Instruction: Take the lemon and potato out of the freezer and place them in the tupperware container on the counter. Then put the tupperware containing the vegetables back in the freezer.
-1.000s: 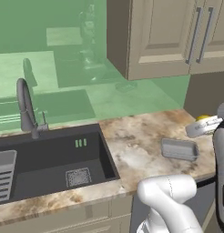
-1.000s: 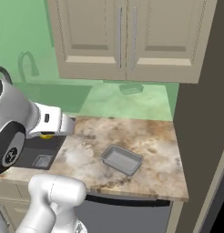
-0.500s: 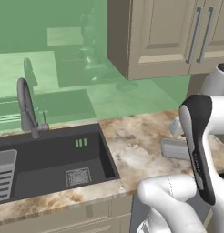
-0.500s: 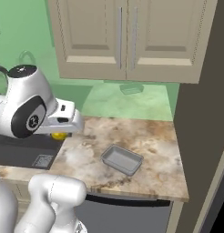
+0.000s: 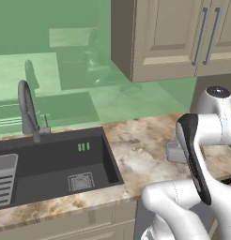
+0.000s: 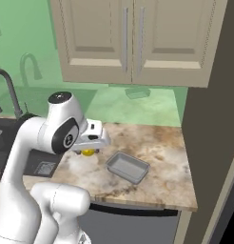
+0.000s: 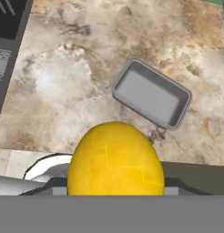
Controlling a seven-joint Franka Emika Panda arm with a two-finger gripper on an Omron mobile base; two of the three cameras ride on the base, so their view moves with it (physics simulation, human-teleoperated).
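Observation:
My gripper is shut on the lemon, a bright yellow fruit that also peeks out under the hand as the lemon. It hangs above the marbled counter, just left of the tupperware container, and does not touch it. The grey tray is empty; the hand view looks down on the tupperware container beyond the fruit. My arm covers most of the tupperware container in the left base view. The potato and the freezer are out of view.
A dark sink with a faucet lies left of the bare counter stretch, a ribbed rack inside it. Tan wall cabinets hang overhead. A tall dark panel ends the counter on the right.
The arm has swung in over the counter, carrying the lemon from the sink side toward the tupperware container. The tray has not moved.

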